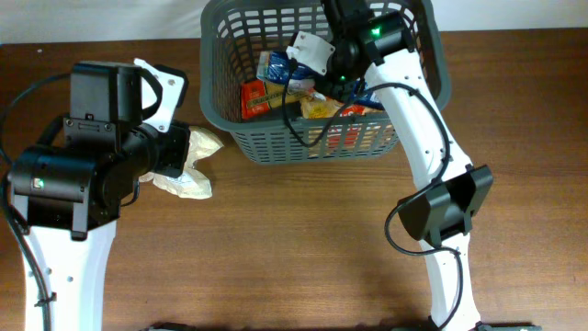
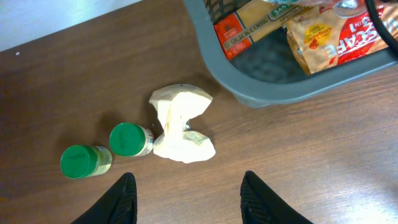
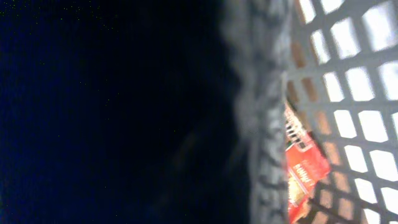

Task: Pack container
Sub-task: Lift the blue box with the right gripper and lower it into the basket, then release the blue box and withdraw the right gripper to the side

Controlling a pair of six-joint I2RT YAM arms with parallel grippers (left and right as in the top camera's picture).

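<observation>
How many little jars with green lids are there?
2 jars, both on the table by the crumpled cream bag: one next to it, one farther out. Others may hide in the basket.

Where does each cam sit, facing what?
Overhead: above table, facing straight down; left arm, right arm, basket.
Left wrist: above table, facing down at beige wrapper, two green-capped jars, basket corner; open left pincer at bottom edge.
Right wrist: inside basket, against its lattice wall; mostly dark, no robot part discernible.
Shared: overhead and left wrist both show wrapper, basket.
</observation>
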